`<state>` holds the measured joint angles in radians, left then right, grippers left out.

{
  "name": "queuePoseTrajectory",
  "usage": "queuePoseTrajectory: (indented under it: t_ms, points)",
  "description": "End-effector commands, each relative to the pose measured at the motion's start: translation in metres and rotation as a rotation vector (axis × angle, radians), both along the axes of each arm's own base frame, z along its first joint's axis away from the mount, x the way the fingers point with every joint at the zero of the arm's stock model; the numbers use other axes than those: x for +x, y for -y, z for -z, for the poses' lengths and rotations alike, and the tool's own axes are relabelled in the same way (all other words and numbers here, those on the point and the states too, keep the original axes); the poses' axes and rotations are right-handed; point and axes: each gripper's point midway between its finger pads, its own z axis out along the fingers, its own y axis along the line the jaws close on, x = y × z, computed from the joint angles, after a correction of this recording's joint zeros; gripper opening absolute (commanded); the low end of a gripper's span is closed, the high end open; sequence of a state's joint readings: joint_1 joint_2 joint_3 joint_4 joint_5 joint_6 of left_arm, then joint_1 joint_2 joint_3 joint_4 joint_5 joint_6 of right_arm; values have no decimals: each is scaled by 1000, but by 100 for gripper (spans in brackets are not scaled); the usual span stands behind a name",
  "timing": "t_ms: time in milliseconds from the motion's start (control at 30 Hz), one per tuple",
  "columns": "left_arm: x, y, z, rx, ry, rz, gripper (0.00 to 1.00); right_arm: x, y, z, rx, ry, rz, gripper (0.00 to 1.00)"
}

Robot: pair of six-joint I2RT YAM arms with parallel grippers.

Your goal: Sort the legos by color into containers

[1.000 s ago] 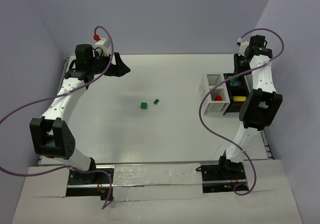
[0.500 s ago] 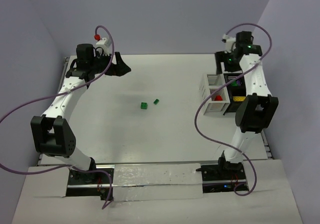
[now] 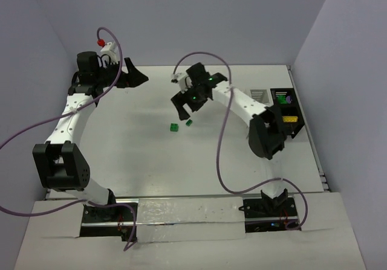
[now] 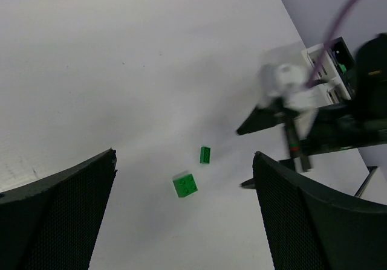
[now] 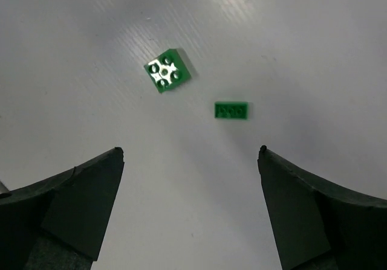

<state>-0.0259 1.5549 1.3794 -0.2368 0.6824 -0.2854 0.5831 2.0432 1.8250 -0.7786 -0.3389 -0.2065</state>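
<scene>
Two green legos lie mid-table: a square one (image 3: 173,127) (image 4: 185,185) (image 5: 169,70) and a narrow one (image 3: 189,122) (image 4: 205,154) (image 5: 231,110). My right gripper (image 3: 187,108) (image 5: 190,150) hovers just behind them, open and empty, and both bricks lie beyond its fingertips. At the back left, my left gripper (image 3: 134,77) (image 4: 184,154) stands open and empty, far from the bricks. The containers sit at the right edge. The white slatted box (image 3: 259,93) is partly hidden by my right arm. The black tray (image 3: 296,131) holds purple, green and yellow pieces.
My right arm (image 3: 242,104) stretches from the right side across to the centre and crosses in front of the white box. Purple cables (image 3: 224,155) loop over the table. Walls close off the back and both sides.
The right arm has swung left from over the containers to the middle of the table above the green legos, and its gripper has opened. The left arm has shifted slightly left.
</scene>
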Motion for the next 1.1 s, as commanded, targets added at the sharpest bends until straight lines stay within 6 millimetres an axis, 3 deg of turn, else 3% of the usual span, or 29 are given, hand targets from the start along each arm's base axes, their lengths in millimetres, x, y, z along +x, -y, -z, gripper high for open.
queuePoseTrajectory:
  t_ms: [0, 133, 300, 667, 833, 1067]
  points:
    - [-15, 3, -26, -3, 81, 48, 99, 4, -37, 13, 7, 24, -94, 100]
    - [-17, 4, -24, -7, 85, 62, 99, 11, -61, 25, 20, 41, -136, 100]
    - [-16, 3, -19, 2, 78, 63, 99, 2, -79, 41, 1, 33, -181, 100]
    - [-11, 2, -18, 5, 76, 57, 99, 0, -85, 87, -93, 46, -220, 95]
    - [-12, 2, -19, 7, 76, 56, 99, -10, -76, 95, -117, 32, -235, 84]
    - [-10, 3, -21, -4, 75, 60, 99, -27, -57, 77, -114, 59, -239, 47]
